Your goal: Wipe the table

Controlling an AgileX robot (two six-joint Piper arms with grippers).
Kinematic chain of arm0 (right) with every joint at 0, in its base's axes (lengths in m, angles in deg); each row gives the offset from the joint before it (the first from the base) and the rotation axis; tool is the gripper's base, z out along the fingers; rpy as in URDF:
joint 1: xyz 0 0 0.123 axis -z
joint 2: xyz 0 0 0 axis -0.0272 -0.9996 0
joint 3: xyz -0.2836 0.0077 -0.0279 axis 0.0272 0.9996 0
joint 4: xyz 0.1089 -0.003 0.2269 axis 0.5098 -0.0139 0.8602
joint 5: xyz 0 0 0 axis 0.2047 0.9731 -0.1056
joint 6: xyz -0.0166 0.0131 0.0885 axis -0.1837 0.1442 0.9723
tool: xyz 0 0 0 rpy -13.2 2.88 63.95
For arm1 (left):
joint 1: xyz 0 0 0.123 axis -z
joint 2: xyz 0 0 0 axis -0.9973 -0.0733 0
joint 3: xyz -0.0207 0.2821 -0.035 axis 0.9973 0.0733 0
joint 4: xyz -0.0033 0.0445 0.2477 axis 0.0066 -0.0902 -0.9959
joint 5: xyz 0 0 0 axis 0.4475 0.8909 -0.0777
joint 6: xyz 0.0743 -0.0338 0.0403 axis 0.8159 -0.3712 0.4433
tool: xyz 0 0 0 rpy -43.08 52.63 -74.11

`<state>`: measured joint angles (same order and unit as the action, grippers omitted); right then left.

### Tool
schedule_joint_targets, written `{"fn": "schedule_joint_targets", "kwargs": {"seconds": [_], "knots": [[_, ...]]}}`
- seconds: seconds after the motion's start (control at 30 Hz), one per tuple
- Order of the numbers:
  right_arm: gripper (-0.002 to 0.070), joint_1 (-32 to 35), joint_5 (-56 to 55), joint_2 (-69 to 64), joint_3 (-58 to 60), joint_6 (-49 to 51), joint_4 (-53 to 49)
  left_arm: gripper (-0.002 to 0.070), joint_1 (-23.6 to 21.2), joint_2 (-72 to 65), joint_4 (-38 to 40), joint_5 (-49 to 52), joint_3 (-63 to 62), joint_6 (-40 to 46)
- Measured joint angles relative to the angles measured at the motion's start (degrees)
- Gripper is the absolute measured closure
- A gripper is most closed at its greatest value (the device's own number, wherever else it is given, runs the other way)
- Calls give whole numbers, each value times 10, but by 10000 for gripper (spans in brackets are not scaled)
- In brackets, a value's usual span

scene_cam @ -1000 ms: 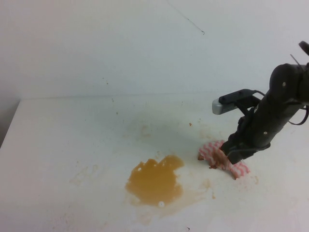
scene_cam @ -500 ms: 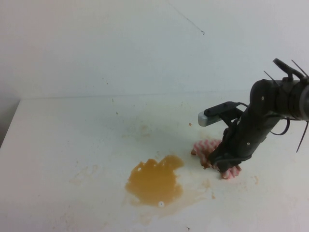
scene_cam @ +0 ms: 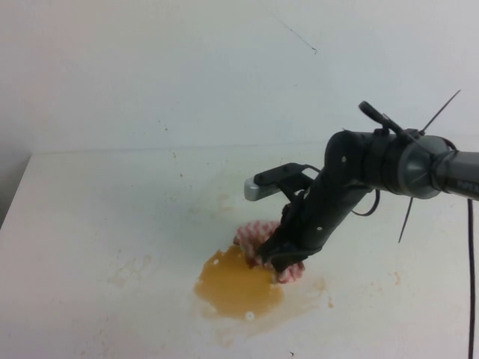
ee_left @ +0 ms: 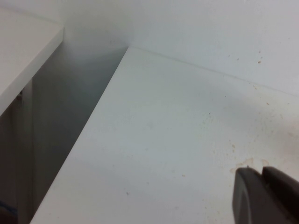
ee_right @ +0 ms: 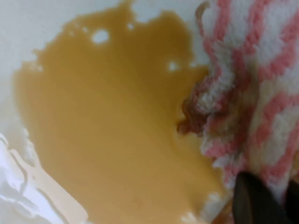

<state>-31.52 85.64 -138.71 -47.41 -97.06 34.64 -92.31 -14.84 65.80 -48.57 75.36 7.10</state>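
Observation:
An orange-brown spill (scene_cam: 238, 284) lies on the white table (scene_cam: 112, 202), front of centre. A red-and-white striped cloth (scene_cam: 258, 238) sits bunched at the puddle's right edge, its lower part stained brown. My right gripper (scene_cam: 278, 262) is shut on the cloth and presses it to the table. In the right wrist view the cloth (ee_right: 254, 88) touches the puddle (ee_right: 107, 121), with my right gripper (ee_right: 273, 198) low beside it. My left gripper (ee_left: 262, 173) shows only in the left wrist view, its dark fingertips together over bare table near the left edge.
Faint brown smears (scene_cam: 131, 271) mark the table left of the puddle, and more stains (scene_cam: 224, 202) lie behind it. A wall rises behind the table. In the left wrist view the table's edge (ee_left: 88, 135) drops into a dark gap beside a white shelf (ee_left: 23, 51).
My right gripper closed on the cloth and dragged it left across the table, from the right side up to the puddle's right edge.

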Motion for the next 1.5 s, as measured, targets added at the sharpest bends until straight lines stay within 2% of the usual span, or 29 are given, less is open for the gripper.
{"fn": "schedule_joint_targets", "kwargs": {"seconds": [0.33, 0.8, 0.97, 1.27, 1.5], "knots": [[645, -67, 11, -33, -59, 6, 6, 675, 0, 0, 0, 0, 0, 0], [645, -76, 68, -32, -135, 45, -3, 675, 0, 0, 0, 0, 0, 0], [645, -100, 68, -1, -162, 56, -3, 675, 0, 0, 0, 0, 0, 0], [646, -177, 72, -13, -132, 101, 8, 675, 0, 0, 0, 0, 0, 0], [646, -169, 51, -27, -91, 116, 8, 675, 0, 0, 0, 0, 0, 0]]}}
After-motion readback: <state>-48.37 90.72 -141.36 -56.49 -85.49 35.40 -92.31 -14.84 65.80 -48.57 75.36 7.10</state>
